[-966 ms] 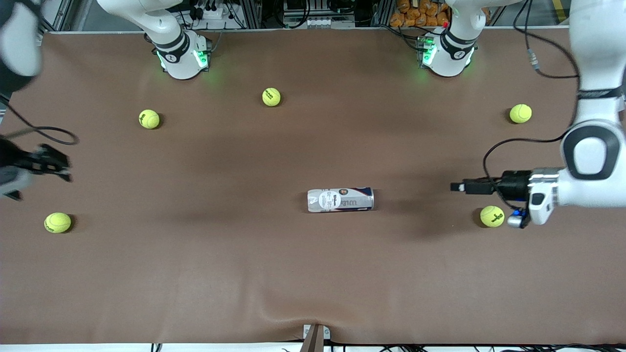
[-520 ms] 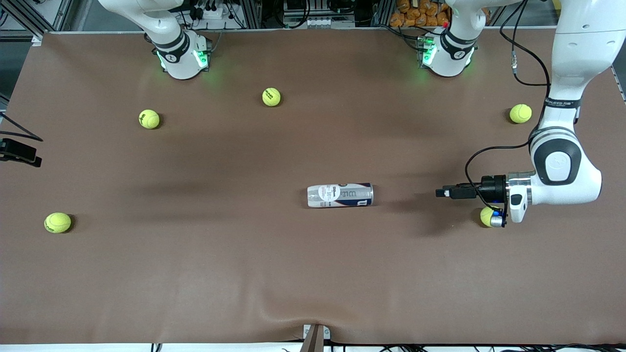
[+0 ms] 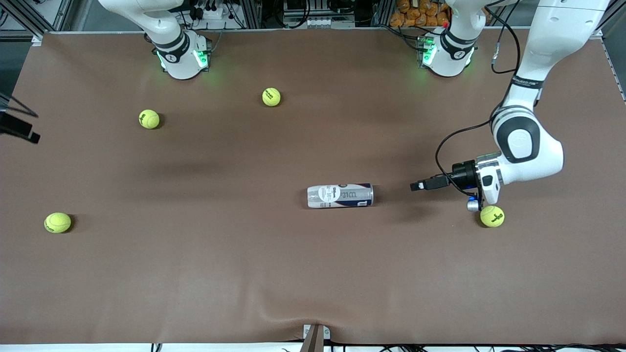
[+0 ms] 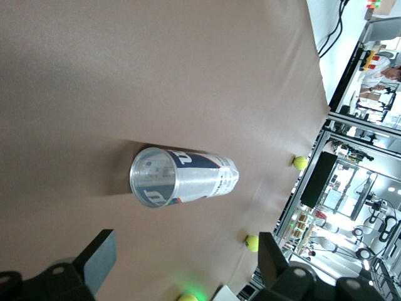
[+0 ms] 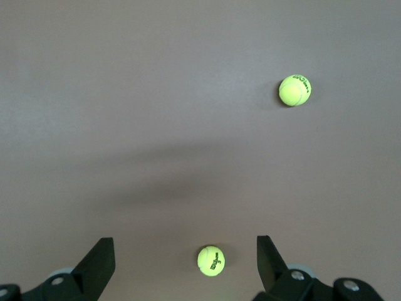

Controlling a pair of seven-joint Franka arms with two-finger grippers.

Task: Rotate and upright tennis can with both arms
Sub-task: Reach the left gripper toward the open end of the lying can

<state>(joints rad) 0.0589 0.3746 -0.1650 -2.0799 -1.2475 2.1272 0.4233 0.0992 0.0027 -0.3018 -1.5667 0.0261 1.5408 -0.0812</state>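
The tennis can (image 3: 340,195) lies on its side mid-table, clear with a white and navy label, its silvery-rimmed end toward the left arm's end of the table. My left gripper (image 3: 421,186) hovers low, level with that end and a short gap away, pointing at it. In the left wrist view its fingers stand wide open and empty (image 4: 186,254), with the can (image 4: 182,177) end-on ahead. My right gripper (image 3: 20,130) shows only at the table's edge at the right arm's end. In the right wrist view it is open (image 5: 185,249) over mat with two tennis balls.
Several yellow-green tennis balls lie scattered on the brown mat (image 3: 195,274). One ball (image 3: 492,216) sits just under the left wrist, others (image 3: 271,97), (image 3: 149,119), (image 3: 57,222) toward the right arm's end. Two balls (image 5: 294,90), (image 5: 211,260) show below the right gripper.
The left arm has swung in and carried its open gripper closer to the can's end. The right gripper has slid along the table's edge toward its base. The can has rolled slightly.
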